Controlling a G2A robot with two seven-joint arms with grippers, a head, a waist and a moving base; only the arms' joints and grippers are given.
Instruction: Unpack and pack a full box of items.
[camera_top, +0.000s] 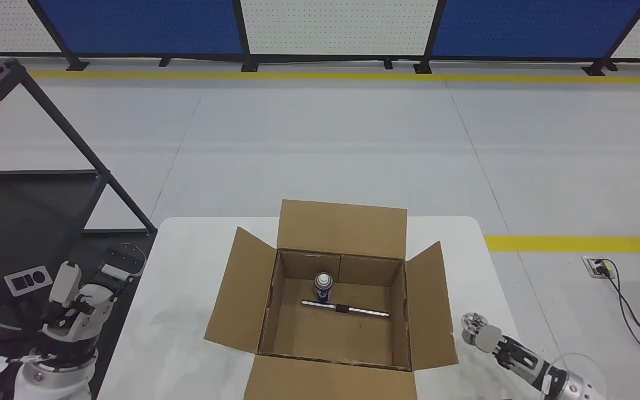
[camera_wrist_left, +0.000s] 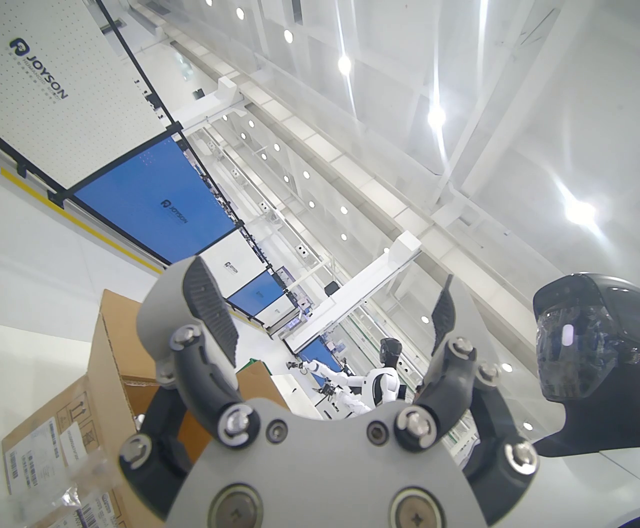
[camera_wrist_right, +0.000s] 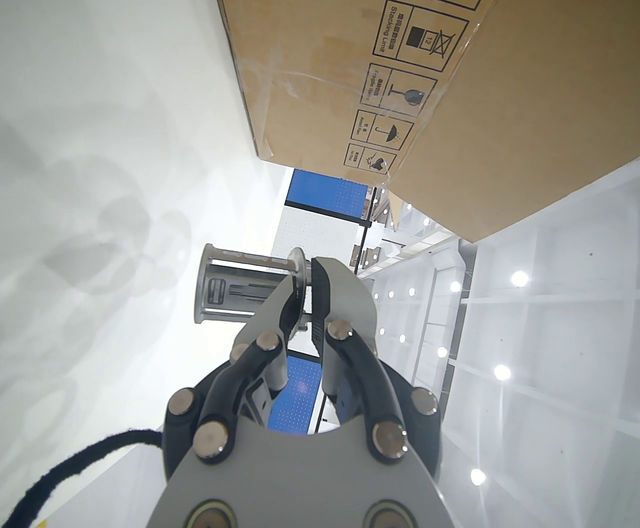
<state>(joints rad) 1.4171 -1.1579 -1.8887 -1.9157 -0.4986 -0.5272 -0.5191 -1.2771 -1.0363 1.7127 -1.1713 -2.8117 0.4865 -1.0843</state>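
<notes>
Box: cardboard box (camera_top: 343, 228) stood open on the tabletop (camera_top: 180, 300), flaps out; inside, a small can (camera_top: 324, 287) stood upright with a thin rod (camera_top: 345, 309) lying flat beside it
Right arm: right end effector (camera_wrist_right: 306, 290) was clamped on one end flange of a metal spool (camera_wrist_right: 240, 290), just beside the box's outer wall
Left arm: left end effector (camera_wrist_left: 325, 300) was spread wide apart, gripping nothing
Handling: the spool looked rigid, smooth and probably slippery; a rim pinch could let it pivot, so the barrel between the flanges seemed the surer hold
</notes>
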